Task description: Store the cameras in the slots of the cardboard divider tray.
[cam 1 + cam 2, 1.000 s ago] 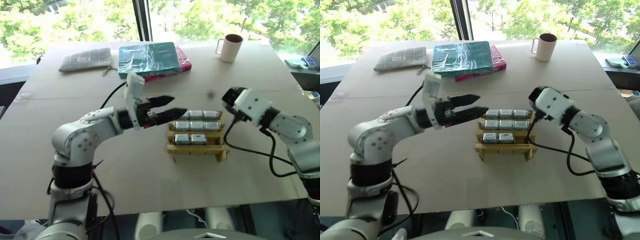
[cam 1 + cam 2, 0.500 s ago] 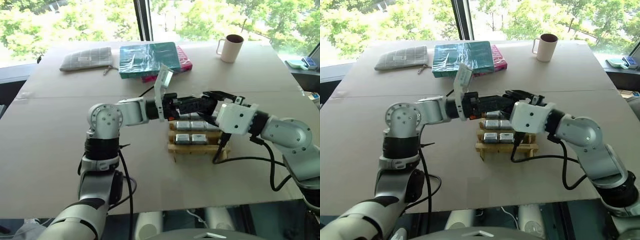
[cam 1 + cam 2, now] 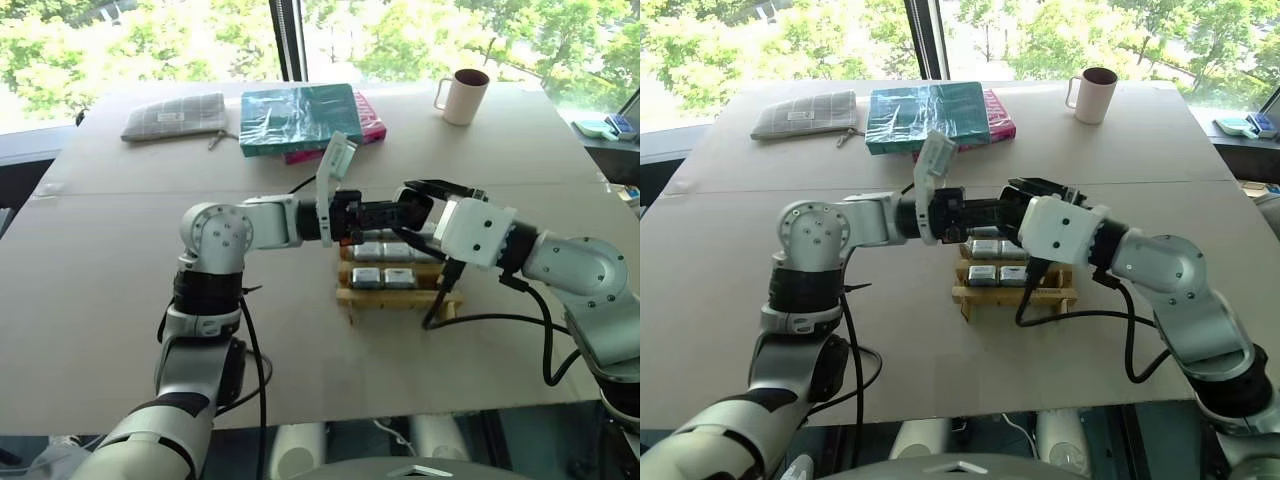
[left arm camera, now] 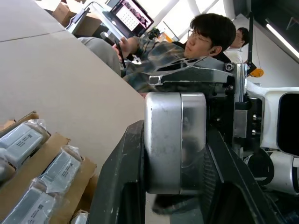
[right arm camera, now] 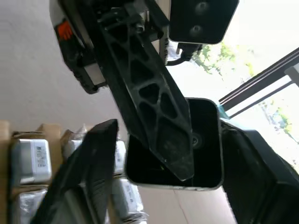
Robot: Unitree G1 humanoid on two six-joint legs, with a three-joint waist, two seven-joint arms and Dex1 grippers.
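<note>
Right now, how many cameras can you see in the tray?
About 8 cameras: two in the tray's front row, three in the middle row. The rest sit in the back row, partly hidden.

The table (image 3: 150, 300) is showing matt tan cardboard sheeting. The tray (image 3: 395, 297) is looking like raw brown cardboard, its cameras (image 3: 382, 277) gleaming in crinkly clear wrap. At 12 o'clock the teal book (image 3: 295, 115) is shining under glossy film; at 10 o'clock the pouch (image 3: 175, 117) is looking like soft checked cloth. The mug (image 3: 462, 95) is appearing smooth, glazed. A brushed-metal camera (image 4: 175, 140) is glinting between matt black plastic fingers (image 4: 121, 186).
</note>
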